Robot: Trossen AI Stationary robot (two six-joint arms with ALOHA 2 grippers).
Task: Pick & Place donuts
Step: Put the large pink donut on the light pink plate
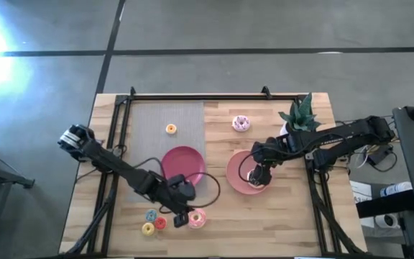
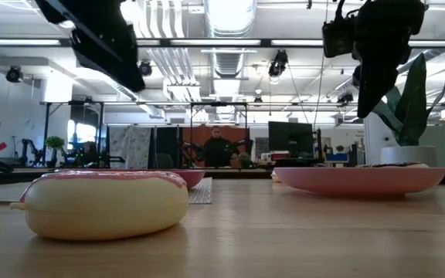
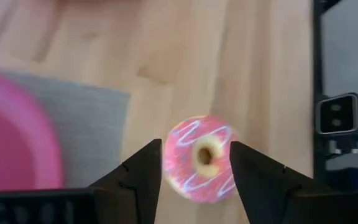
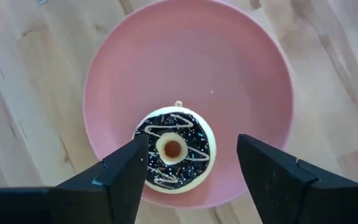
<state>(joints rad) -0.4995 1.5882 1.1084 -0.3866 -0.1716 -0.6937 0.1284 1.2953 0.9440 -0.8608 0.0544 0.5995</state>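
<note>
High view, looking straight down: pale wooden worktop (image 1: 293,223) with a grey mat (image 1: 165,119) at the far left half. Two pink plates at the middle, left plate (image 1: 185,160) overlapping the mat edge, right plate (image 1: 237,176) just beside it. Small potted plant (image 1: 300,115) at the far right corner.

Left gripper (image 3: 194,171) near the front edge, spread open and well above the pink iced donut (image 3: 201,158), lying flat on bare wood; no contact visible yet. Right gripper (image 4: 191,165) above the right plate, spread wide over the chocolate donut (image 4: 174,149), lying flat inside the plate near its rim.

Pink-white sprinkled donut (image 1: 241,123) on bare wood beyond the right plate. Tiny orange donut (image 1: 171,129) on the mat. Tiny blue (image 1: 151,215), red (image 1: 161,223) and yellow (image 1: 148,229) donuts clustered beside the left gripper.

Likely light, glossy toy rings, rounded sides prone to slipping; probably best pinched across the outer width, low on the sides, centred on the hole.
</note>
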